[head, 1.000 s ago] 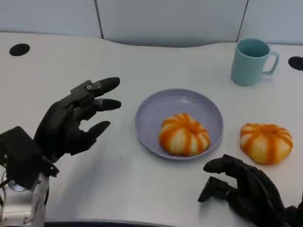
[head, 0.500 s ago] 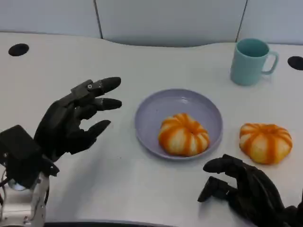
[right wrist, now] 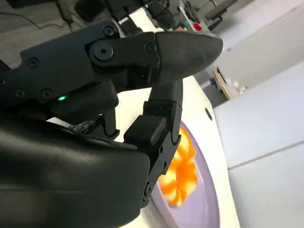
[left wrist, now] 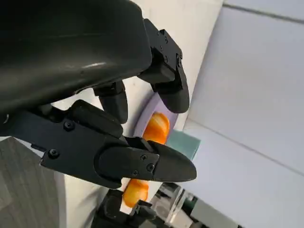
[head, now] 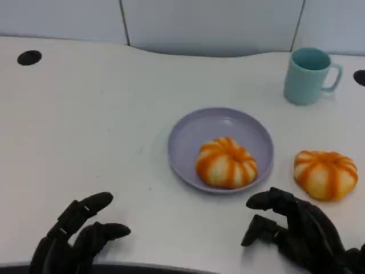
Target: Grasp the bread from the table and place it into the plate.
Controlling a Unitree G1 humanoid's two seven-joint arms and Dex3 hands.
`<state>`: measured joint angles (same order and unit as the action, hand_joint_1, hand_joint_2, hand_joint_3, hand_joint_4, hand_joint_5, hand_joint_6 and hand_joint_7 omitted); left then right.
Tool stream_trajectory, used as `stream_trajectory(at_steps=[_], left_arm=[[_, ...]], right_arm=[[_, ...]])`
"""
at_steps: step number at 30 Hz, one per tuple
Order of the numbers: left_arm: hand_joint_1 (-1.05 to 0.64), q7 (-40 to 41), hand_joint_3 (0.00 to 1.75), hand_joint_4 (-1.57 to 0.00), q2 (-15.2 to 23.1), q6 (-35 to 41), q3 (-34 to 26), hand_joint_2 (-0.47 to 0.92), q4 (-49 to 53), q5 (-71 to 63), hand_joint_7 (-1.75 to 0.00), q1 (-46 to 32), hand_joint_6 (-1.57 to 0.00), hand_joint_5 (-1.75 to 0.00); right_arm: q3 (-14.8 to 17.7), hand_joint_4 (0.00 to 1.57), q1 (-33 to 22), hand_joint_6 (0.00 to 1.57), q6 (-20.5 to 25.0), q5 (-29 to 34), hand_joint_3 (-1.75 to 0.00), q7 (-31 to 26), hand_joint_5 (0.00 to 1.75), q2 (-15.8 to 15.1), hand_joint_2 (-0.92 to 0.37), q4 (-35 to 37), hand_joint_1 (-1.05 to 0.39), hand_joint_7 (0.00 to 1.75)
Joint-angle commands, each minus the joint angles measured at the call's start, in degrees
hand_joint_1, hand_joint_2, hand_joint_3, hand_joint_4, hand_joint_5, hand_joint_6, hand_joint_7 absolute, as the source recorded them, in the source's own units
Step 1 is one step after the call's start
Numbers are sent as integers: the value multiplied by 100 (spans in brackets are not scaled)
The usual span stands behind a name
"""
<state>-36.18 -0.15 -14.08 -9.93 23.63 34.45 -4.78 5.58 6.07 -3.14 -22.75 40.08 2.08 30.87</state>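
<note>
The white table (head: 102, 114) carries everything. The purple plate (head: 188, 128) is the landmark, near the middle of the table. One bread (head: 226, 162) lies inside the plate, on its near side. A second bread (head: 325, 174) lies on the table, just beside the plate on the right. A teal mug (head: 308, 75) stands behind the plate, to the right. The right hand (head: 293, 234) is in front of the plate, open and holding nothing. The left hand (head: 74, 237) is far to the left front of the plate, also open and without load.
</note>
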Motion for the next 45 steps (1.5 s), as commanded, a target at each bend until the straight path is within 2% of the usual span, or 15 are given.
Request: stream_trajectory(at_steps=[1,6,16,22,27,30,35,45], left_arm=[[-73,-67,24,-27,-34,56,-78,92,-321,-9,-115,126,-28,-163],[-73,-135,24,-29,-49,87,-139,92,-244,-52,-117,154,-27,-164],[-73,-262,20,-23,-95,101,-264,92,-60,-78,-125,356,-26,-168],[-74,-303,21,-22,-106,46,-286,92,66,-161,-122,477,-26,-168],[-74,-309,21,-23,-131,-16,-322,92,253,-213,-122,574,-27,-168],[-75,-305,20,-24,-117,-66,-347,92,354,-279,-118,616,-30,-166],[-74,-390,22,-21,-105,-63,-424,92,516,-253,-121,689,-29,-171],[-74,-363,21,-24,-103,-93,-495,92,589,-370,-120,701,-29,-170]], right_arm=[[24,73,-102,79,21,22,-41,-3,135,-65,-92,-7,-50,85],[40,73,-85,79,-12,25,-41,3,133,-61,-92,52,-49,84],[33,75,-70,80,9,51,-41,-46,131,-101,-92,36,-48,84],[111,73,51,78,-74,12,-42,151,132,-160,-92,292,-48,84],[140,74,55,79,10,30,-42,96,133,-199,-92,226,-48,85],[141,74,91,79,-71,91,-41,61,133,-216,-92,322,-49,85],[185,73,193,80,-261,104,-39,114,133,-201,-92,604,-50,84],[164,73,161,79,-246,94,-40,133,133,-205,-92,501,-50,83]])
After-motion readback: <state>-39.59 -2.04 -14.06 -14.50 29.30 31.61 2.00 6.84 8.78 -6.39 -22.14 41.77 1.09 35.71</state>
